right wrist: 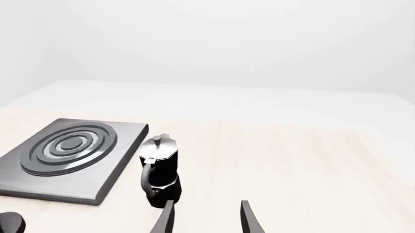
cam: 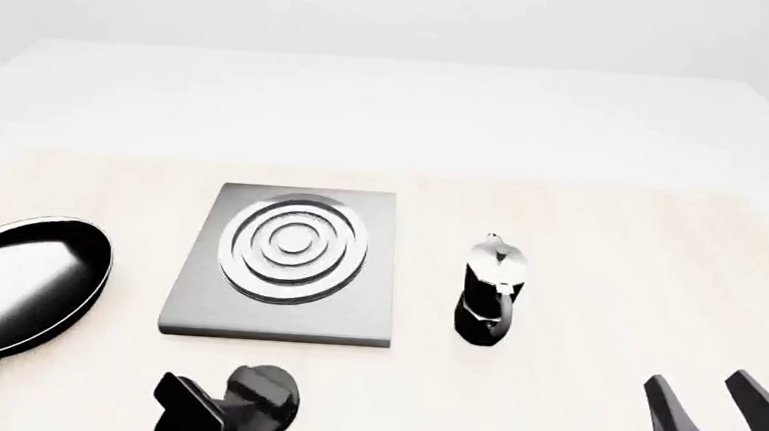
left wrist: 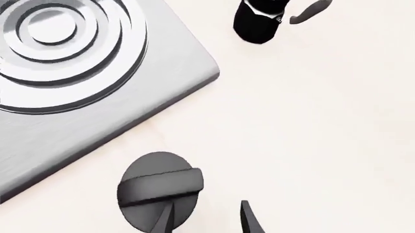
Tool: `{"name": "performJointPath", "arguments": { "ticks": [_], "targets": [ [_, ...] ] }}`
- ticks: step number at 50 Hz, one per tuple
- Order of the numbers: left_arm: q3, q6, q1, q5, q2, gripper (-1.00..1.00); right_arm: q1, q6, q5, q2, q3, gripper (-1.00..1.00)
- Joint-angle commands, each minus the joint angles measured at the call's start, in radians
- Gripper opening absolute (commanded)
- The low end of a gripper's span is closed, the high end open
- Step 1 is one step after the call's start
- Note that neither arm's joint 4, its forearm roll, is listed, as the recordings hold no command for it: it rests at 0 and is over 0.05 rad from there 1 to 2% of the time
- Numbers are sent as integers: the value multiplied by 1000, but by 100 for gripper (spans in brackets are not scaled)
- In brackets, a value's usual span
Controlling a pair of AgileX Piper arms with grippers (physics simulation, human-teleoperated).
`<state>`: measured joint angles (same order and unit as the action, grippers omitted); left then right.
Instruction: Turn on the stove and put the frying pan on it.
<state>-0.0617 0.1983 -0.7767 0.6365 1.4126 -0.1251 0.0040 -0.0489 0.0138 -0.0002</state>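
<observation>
1. The stove sits bare mid-table; the frying pan lies well apart at its left, so placing remains
2. Left gripper hovers over the knob, fingers apart, one overlapping it: turning on looks pending
3. Right gripper idles, fingers apart, near the moka pot
</observation>
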Motion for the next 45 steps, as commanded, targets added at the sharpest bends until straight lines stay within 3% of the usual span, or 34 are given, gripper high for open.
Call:
{"name": "performJointPath", "arguments": {
  "ticks": [1, 10, 21, 22, 23, 25, 45],
  "targets": [
    [-21, 15, -105, -41, -46, 100, 2, 2, -3, -5, 0, 100],
    [-52, 21, -153, -162, -168, 100, 3, 5, -2, -6, 0, 100],
    [-115, -1, -173, -433, -451, 100, 2, 10, -1, -10, 0, 100],
    [-128, -21, -167, -482, -501, 100, 1, 8, -1, -11, 0, 100],
    [-199, -43, -160, -680, -678, 100, -4, 13, 4, -11, 0, 100],
    [-228, -61, -144, -760, -744, 100, -6, 12, 4, -11, 0, 100],
    [-384, -166, 84, -1218, -1081, 100, -26, 19, 16, -11, 0, 100]
  ]
}}
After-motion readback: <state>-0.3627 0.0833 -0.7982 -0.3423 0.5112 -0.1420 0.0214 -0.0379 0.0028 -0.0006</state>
